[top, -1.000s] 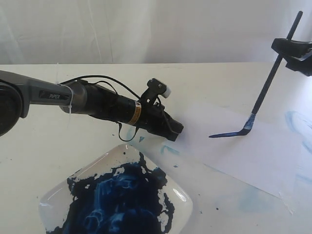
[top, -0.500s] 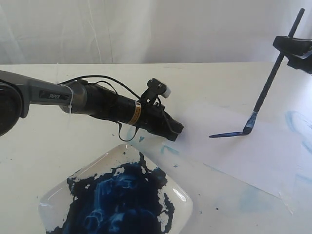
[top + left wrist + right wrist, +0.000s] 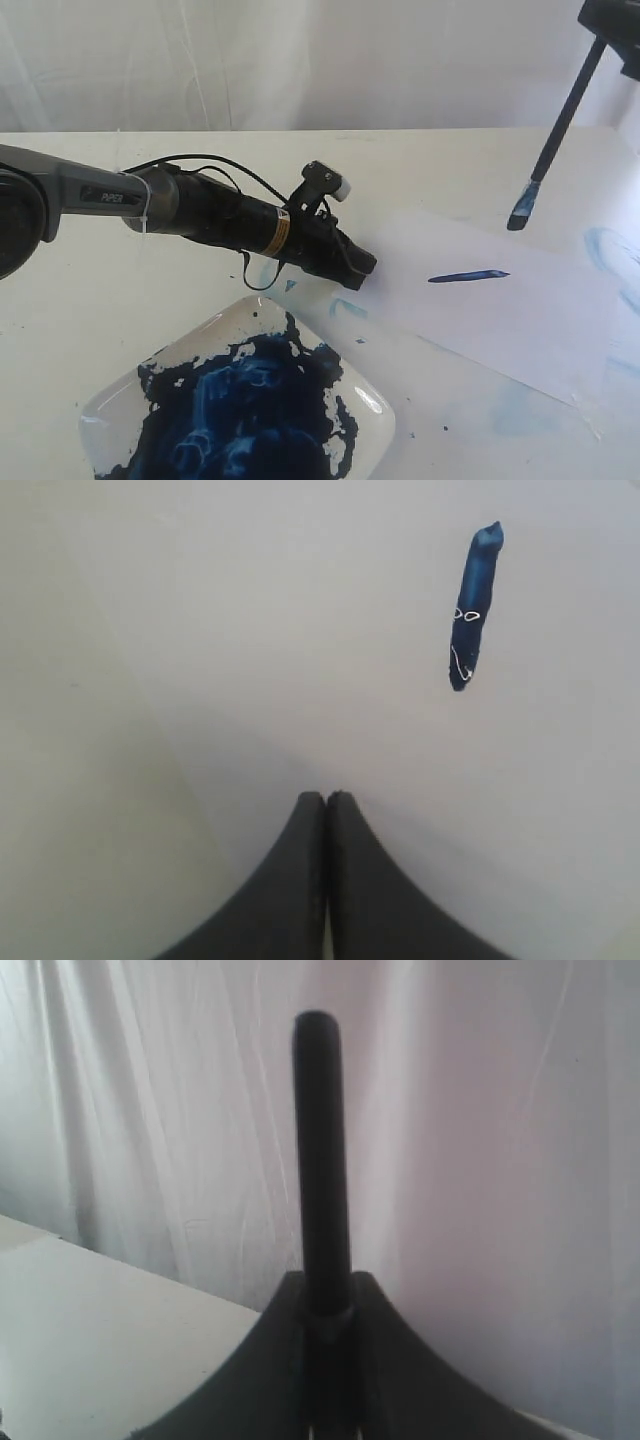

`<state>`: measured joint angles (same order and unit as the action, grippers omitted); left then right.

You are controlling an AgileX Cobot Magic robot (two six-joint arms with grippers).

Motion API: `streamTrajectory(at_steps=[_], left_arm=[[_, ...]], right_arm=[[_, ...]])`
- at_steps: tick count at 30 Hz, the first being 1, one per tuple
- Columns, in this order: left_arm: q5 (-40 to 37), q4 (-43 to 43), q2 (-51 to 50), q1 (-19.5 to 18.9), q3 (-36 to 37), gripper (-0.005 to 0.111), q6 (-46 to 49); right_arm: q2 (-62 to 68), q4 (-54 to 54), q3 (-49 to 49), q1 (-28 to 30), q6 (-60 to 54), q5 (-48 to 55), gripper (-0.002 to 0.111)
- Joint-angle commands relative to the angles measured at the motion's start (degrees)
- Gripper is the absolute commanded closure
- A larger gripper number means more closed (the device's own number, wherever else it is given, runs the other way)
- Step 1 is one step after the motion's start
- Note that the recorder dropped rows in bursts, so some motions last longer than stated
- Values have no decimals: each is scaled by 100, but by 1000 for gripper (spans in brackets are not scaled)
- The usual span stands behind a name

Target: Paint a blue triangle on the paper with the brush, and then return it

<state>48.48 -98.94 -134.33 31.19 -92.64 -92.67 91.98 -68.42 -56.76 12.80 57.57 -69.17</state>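
Below our right gripper (image 3: 612,18), which pinches the brush (image 3: 556,125) high on its handle, the bristles hang clear of the paper (image 3: 520,315) near the lone blue stroke (image 3: 468,275), so we risk touching down off its end and leaving a gapped corner.

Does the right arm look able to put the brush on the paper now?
Probably yes: the brush hangs above the paper, nothing under its tip, and the left gripper sits well aside.
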Motion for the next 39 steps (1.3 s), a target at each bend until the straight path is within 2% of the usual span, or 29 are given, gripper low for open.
streamTrajectory(at_steps=[1,3,5,8,13,32,39], left_arm=[[30,-101,-4,-19,4,107,-25],[30,-101,-4,-19,4,107,-25],[30,-101,-4,-19,4,107,-25],[30,-101,-4,-19,4,107,-25],[30,-101,-4,-19,4,107,-25],[30,-101,-4,-19,4,107,-25],[30,-101,-4,-19,4,107,-25]], right_arm=[[-393,-21,236,-573,148,463,108],[-493,584,563,-1105,-286,1131,108],[-493,2019,930,-1639,-1128,1494,108],[-493,3566,1166,-2288,-2202,2116,108],[-422,4603,1222,-2766,-3060,2693,108],[-75,5266,1222,-2834,-3384,2884,108],[60,5362,1222,-2834,-3384,2619,108]])
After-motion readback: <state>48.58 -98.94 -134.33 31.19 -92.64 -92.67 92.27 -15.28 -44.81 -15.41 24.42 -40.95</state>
